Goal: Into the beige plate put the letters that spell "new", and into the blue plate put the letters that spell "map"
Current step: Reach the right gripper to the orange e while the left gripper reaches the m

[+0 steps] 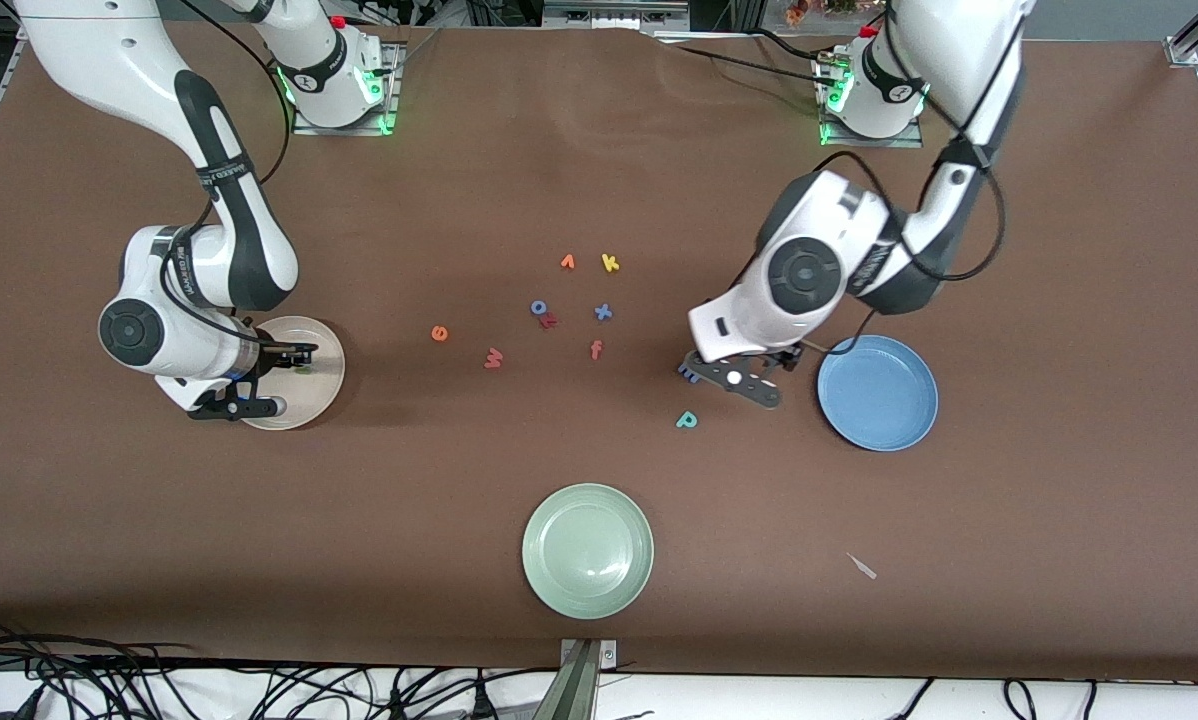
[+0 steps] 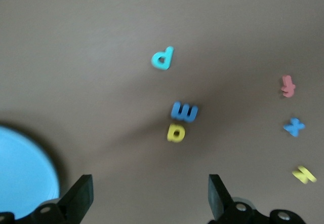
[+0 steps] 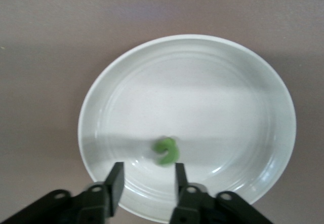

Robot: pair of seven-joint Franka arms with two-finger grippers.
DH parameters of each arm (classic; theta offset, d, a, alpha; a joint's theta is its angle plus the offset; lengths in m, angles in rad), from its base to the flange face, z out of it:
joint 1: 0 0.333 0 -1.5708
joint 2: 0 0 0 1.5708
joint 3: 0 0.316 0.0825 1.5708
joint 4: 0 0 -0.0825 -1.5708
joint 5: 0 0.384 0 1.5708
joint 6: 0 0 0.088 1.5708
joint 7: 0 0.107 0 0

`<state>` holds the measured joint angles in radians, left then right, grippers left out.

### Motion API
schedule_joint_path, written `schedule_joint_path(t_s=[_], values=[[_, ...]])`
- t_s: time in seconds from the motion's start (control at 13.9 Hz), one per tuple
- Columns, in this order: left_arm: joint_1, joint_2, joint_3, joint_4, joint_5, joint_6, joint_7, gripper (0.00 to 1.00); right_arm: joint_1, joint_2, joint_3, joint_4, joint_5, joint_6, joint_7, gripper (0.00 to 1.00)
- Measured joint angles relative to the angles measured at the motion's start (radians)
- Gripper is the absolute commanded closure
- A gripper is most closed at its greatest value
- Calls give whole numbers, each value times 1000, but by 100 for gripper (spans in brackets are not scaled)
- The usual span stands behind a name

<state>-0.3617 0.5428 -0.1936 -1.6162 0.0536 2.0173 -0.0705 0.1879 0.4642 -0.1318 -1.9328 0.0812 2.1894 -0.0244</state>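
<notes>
The green n (image 3: 167, 150) lies loose in the beige plate (image 3: 202, 82), just past the tips of my right gripper (image 3: 146, 181), which is open and empty. In the front view that right gripper (image 1: 279, 378) hovers over the beige plate (image 1: 327, 378). The orange e (image 1: 440, 333) and pinkish-red w (image 1: 493, 357) lie on the table mid-way. My left gripper (image 2: 150, 198) is wide open above the table beside the blue plate (image 1: 877, 392). The blue m (image 2: 184, 111) and yellow a (image 2: 176, 132) touch each other, with the teal p (image 2: 162, 58) close by.
A pale green plate (image 1: 587, 549) sits nearest the front camera. Spare letters lie mid-table: blue o (image 1: 538, 307) touching a small red letter (image 1: 549, 321), blue x (image 1: 603, 312), orange-red f (image 1: 596, 349), yellow k (image 1: 610, 262), an orange letter (image 1: 567, 262). A pale scrap (image 1: 862, 566) lies toward the left arm's end.
</notes>
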Motion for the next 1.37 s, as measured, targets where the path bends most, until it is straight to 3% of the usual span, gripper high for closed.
schedule_joint_path(t_s=[0.5, 0.86, 1.37], values=[[-58, 148, 0, 1, 21, 218, 81, 0, 15, -53, 101, -4, 24, -41, 159, 0], [-59, 190, 10, 1, 102, 262, 107, 0, 38, -53, 194, -14, 25, -36, 368, 0], [-60, 220, 11, -3, 102, 262, 114, 3, 156, -47, 201, -145, 25, 187, 573, 0]])
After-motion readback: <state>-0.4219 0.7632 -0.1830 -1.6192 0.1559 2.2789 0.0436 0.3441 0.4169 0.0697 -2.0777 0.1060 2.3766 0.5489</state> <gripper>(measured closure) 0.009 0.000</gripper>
